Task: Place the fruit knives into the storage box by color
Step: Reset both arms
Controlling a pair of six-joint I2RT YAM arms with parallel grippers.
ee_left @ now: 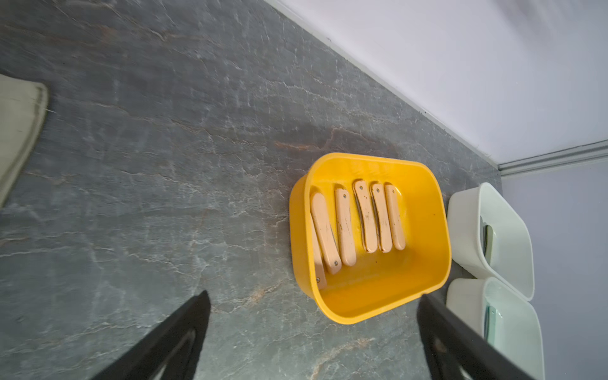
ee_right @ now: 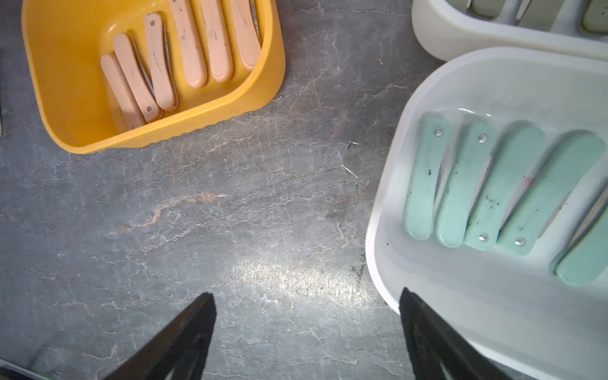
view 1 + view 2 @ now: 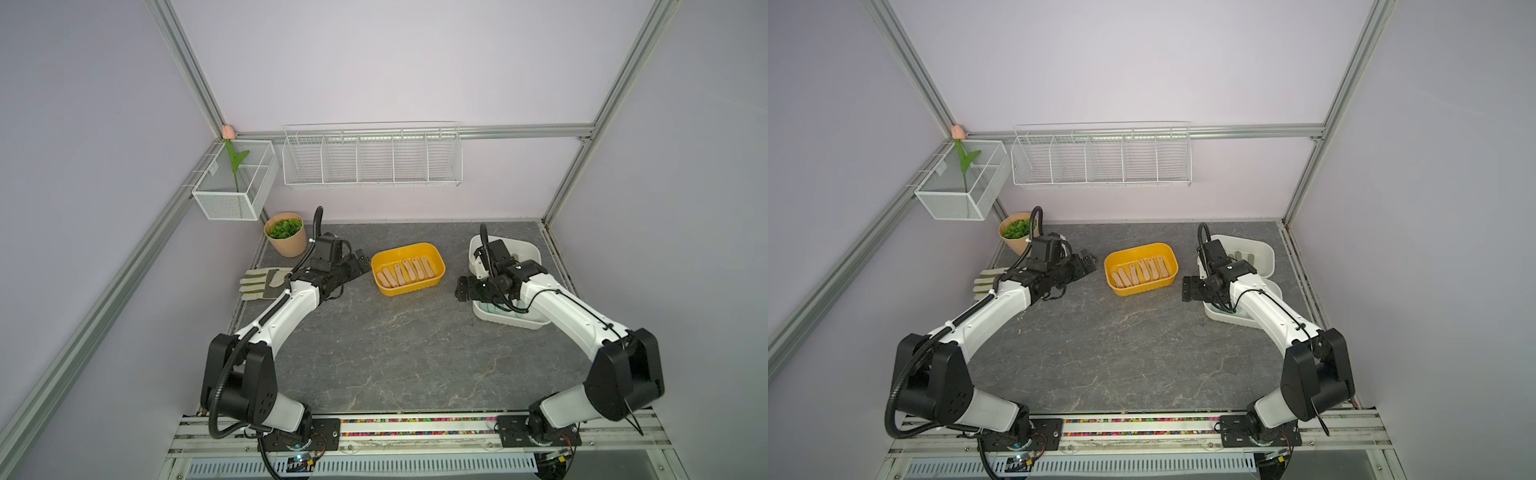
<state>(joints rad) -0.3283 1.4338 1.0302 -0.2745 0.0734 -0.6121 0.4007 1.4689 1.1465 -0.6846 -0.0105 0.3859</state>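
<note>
High overhead pair; downward wrist close-ups

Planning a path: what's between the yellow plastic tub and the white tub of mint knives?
Bare grey tabletop, per right wrist view; the right tool hovers nearby.

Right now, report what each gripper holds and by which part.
Nothing is held: left gripper and right gripper both stand open and empty.

Soft, even light fills both top views, shadows faint, frame rails [image 3: 189,66] bowing near the edges. A pale glare patch sits on the worktop [image 2: 296,279] in the right wrist view; the glove [image 1: 19,131] looks smeared, perhaps by motion.
</note>
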